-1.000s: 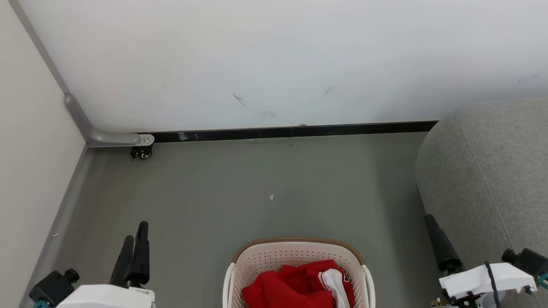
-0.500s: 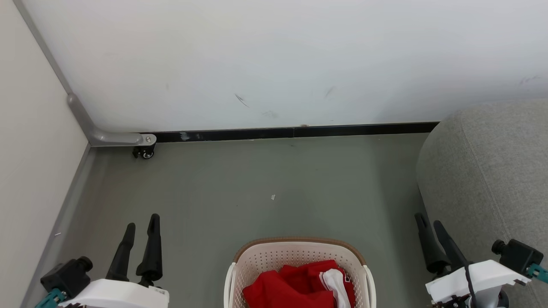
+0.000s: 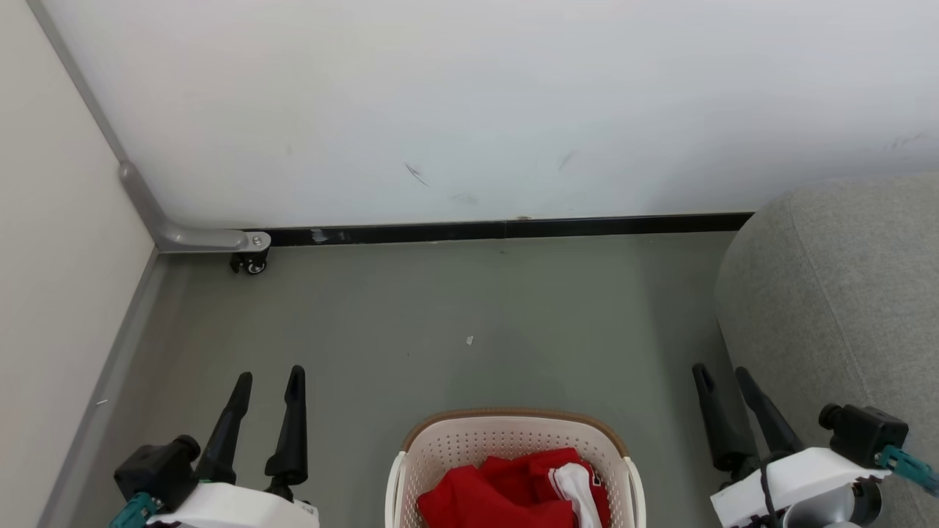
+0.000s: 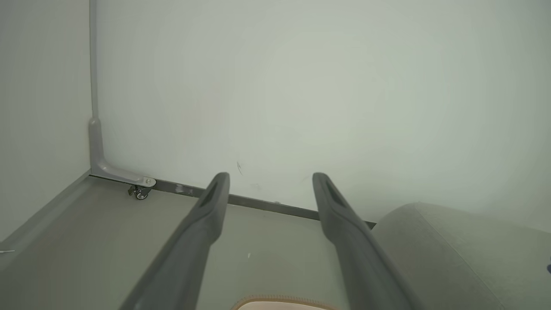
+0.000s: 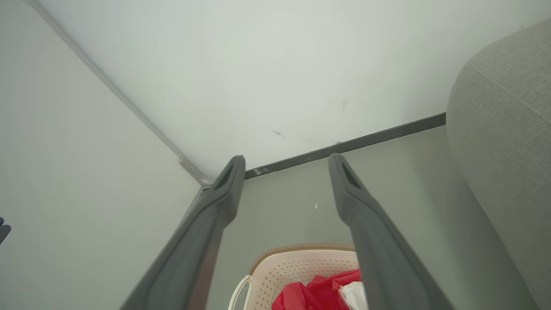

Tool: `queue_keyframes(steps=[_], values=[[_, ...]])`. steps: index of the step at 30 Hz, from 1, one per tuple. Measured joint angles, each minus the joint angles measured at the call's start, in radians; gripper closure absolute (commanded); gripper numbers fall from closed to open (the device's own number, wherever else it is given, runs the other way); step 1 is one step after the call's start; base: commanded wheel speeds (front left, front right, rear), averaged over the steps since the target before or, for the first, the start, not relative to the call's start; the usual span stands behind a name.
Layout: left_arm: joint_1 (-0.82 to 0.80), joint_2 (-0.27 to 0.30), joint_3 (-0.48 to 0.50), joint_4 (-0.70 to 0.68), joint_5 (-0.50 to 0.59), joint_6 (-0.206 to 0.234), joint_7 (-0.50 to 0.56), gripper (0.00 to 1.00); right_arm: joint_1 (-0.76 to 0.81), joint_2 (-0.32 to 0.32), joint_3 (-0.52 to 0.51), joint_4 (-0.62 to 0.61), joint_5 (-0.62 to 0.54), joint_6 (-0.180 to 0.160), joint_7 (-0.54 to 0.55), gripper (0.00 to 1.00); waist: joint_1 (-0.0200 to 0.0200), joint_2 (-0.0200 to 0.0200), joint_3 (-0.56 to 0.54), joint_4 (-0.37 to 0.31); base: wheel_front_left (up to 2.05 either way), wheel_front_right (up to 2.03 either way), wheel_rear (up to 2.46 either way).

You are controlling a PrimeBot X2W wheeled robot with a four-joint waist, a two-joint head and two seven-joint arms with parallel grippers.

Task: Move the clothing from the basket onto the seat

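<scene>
The wall [image 3: 469, 110] stands close behind the work area, so a high swing of either arm could knock against it. The floor [image 3: 440, 308] between basket and seat is bare, and anything that slips from a grip in transit would land there instead of on the cushion.

The seat [image 3: 843, 293], a grey couch cushion, sits off to the robot's right, with its rounded edge near the right arm. A garment laid too close to that curve may slide off.

The basket [image 3: 513, 415] sits on the floor between the two arms, low in the head view. It looks light, so a pull on snagged cloth could drag or tip it.

The clothing [image 3: 484, 495], red with a white panel, lies bunched inside the basket. A pinch may catch several layers at once, or only a loose fold that slips free.

The left gripper [image 3: 271, 375] and right gripper [image 3: 722, 371] both hover with fingers spread wide, holding nothing. The right one hangs just beside the cushion and could brush it when turning.
</scene>
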Motion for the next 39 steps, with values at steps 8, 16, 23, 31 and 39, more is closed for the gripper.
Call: queue_keyframes(steps=[8, 16, 23, 31, 39], values=[[0.001, 0.002, -0.021, -0.011, 0.096, 0.026, -0.029, 0.0, 0.003, 0.0, 0.015, -0.014, -0.12, 0.0, -0.028, 0.0, -0.0003, 0.0, -0.006, 0.003, 0.0, 0.0, 0.0], [0.006, 0.004, -0.025, -0.011, 0.189, 0.066, -0.058, 0.0, 0.004, 0.0, 0.029, -0.023, -0.24, 0.0, -0.053, 0.0, -0.0003, 0.0, -0.015, 0.006, 0.0, 0.0, 0.0], [0.022, 0.005, -0.023, 0.003, 0.246, 0.092, -0.074, 0.0, 0.011, -0.001, 0.031, -0.028, -0.309, 0.0, -0.072, 0.0, -0.0003, 0.0, -0.021, 0.008, 0.0, 0.0, 0.0], [0.022, 0.005, -0.016, 0.038, 0.246, 0.128, -0.074, 0.0, 0.025, -0.001, 0.031, -0.028, -0.303, 0.0, -0.072, 0.0, -0.0004, 0.0, -0.024, 0.007, 0.0, 0.0, 0.0], [0.022, 0.005, -0.008, 0.055, 0.244, 0.146, -0.074, 0.0, 0.025, 0.0, 0.023, -0.028, -0.302, 0.0, -0.072, 0.0, -0.0004, 0.0, -0.021, 0.007, 0.0, 0.0, 0.0]])
